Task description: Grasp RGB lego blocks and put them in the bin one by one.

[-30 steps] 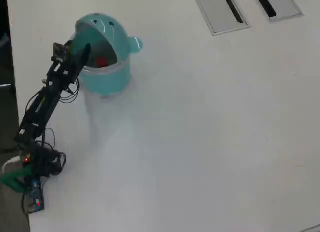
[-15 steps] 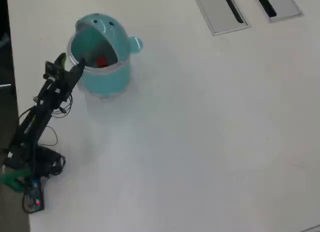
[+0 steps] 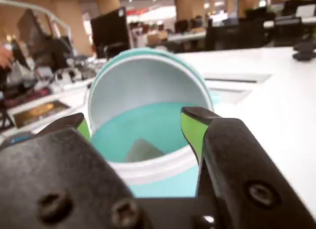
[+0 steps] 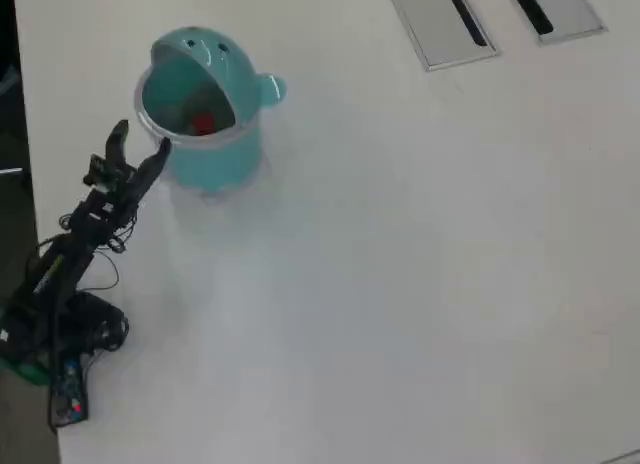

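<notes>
The teal bin [image 4: 215, 159] with its domed hood and side knob stands at the upper left of the white table in the overhead view. A red block [image 4: 203, 123] lies inside it; a darker shape beside it is unclear. The blue and yellow-green blocks are not visible. In the wrist view the bin [image 3: 163, 182] fills the middle, its mouth facing me, with a dull grey shape [image 3: 143, 151] on its floor. My gripper [image 4: 140, 147] is open and empty just left of the bin's rim, its green-padded jaws spread either side of the opening [image 3: 136, 123].
Two grey cable hatches [image 4: 440, 24] are set into the table at the top right of the overhead view. The arm's base [image 4: 55, 334] stands at the table's left edge. The wrist view shows office desks and monitors [image 3: 111, 29] beyond the table.
</notes>
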Action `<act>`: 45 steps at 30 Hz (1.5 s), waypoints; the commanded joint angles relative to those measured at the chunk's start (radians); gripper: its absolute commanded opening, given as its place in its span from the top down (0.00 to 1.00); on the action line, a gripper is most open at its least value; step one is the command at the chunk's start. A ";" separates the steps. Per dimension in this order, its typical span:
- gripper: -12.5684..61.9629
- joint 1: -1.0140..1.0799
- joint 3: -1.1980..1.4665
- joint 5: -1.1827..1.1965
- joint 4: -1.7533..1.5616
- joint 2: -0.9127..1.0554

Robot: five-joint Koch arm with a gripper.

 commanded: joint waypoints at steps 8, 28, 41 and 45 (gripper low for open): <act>0.37 0.146 -0.018 0.322 -0.328 0.075; 0.39 0.494 0.098 0.818 -0.632 0.075; 0.39 0.634 0.390 0.931 -0.937 0.075; 0.39 0.655 0.462 0.953 -0.996 0.075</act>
